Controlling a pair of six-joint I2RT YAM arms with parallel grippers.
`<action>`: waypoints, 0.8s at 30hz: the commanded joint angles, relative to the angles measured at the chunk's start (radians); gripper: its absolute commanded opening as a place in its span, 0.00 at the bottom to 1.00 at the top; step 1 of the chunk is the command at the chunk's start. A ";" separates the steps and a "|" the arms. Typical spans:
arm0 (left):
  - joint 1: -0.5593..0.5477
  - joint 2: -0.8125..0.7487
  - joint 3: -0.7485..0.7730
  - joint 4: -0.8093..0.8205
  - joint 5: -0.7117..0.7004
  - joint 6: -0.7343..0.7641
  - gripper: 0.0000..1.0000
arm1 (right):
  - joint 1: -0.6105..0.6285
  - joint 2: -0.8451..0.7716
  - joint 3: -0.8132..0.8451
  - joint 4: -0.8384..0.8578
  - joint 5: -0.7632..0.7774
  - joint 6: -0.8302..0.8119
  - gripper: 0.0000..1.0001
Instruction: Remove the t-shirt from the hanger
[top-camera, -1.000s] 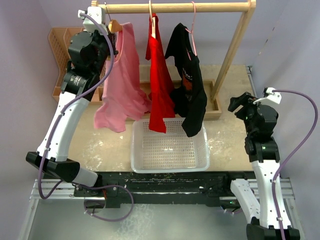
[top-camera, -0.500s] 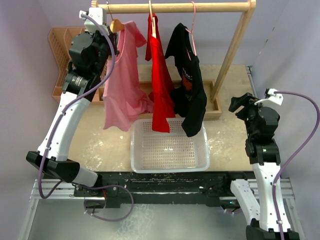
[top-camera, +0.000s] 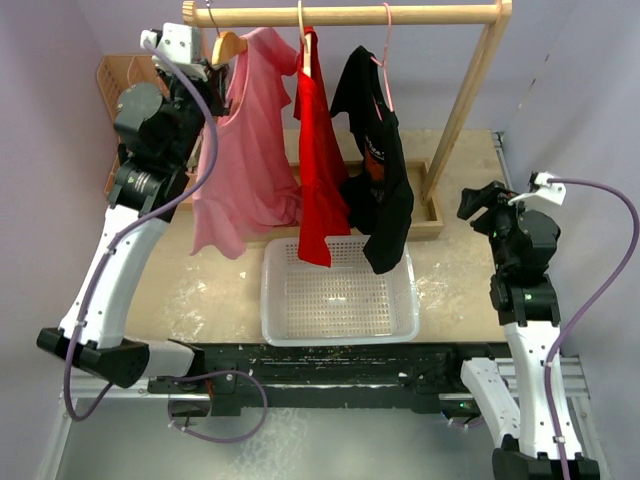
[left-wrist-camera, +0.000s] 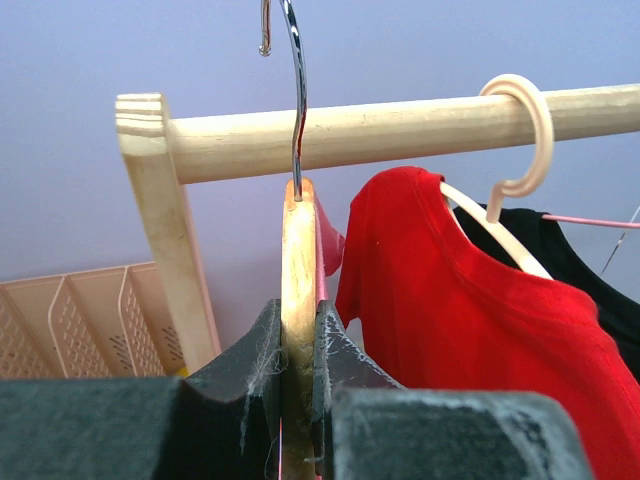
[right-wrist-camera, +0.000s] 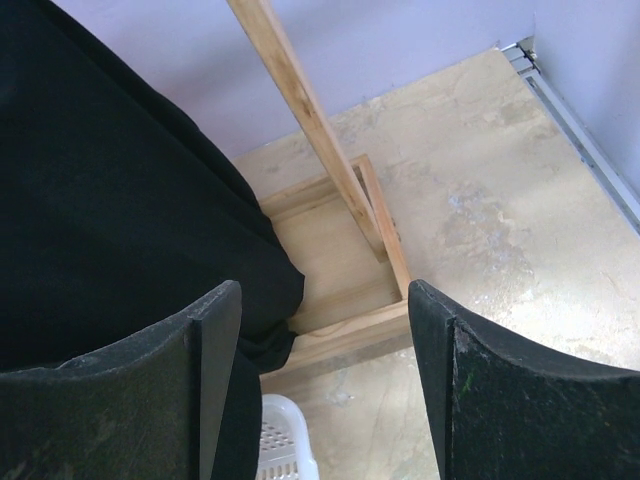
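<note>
A pink t-shirt (top-camera: 245, 150) hangs on a wooden hanger (top-camera: 228, 45) near the left end of the wooden rail (top-camera: 350, 14). My left gripper (top-camera: 215, 68) is shut on the hanger's left shoulder. In the left wrist view the jaws (left-wrist-camera: 298, 340) clamp the hanger's wood (left-wrist-camera: 298, 250), and its metal hook (left-wrist-camera: 292, 90) rises in front of and above the rail (left-wrist-camera: 400, 125). The hook no longer rests on the rail. A sliver of pink cloth (left-wrist-camera: 327, 240) shows beside the wood. My right gripper (top-camera: 475, 205) is open and empty, right of the rack (right-wrist-camera: 325, 320).
A red shirt (top-camera: 320, 150) and a black shirt (top-camera: 380, 170) hang further right on the rail. A white basket (top-camera: 340, 338) sits below them. A tan crate (top-camera: 115, 80) stands at the back left. The rack's wooden base (right-wrist-camera: 350, 330) lies left of my right gripper.
My left arm has moved up and to the left with the hanger in its grip. The pink t-shirt rose and swung with it. The right arm has barely moved.
</note>
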 joint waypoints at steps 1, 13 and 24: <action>0.003 -0.109 -0.033 0.083 0.025 0.026 0.00 | -0.001 0.024 0.078 0.087 -0.047 -0.034 0.69; -0.005 -0.275 -0.077 -0.156 -0.009 -0.030 0.00 | 0.001 0.170 0.257 0.210 -0.345 -0.053 0.58; -0.005 -0.411 -0.078 -0.361 -0.012 -0.044 0.00 | 0.497 0.504 0.665 0.199 -0.191 -0.247 0.63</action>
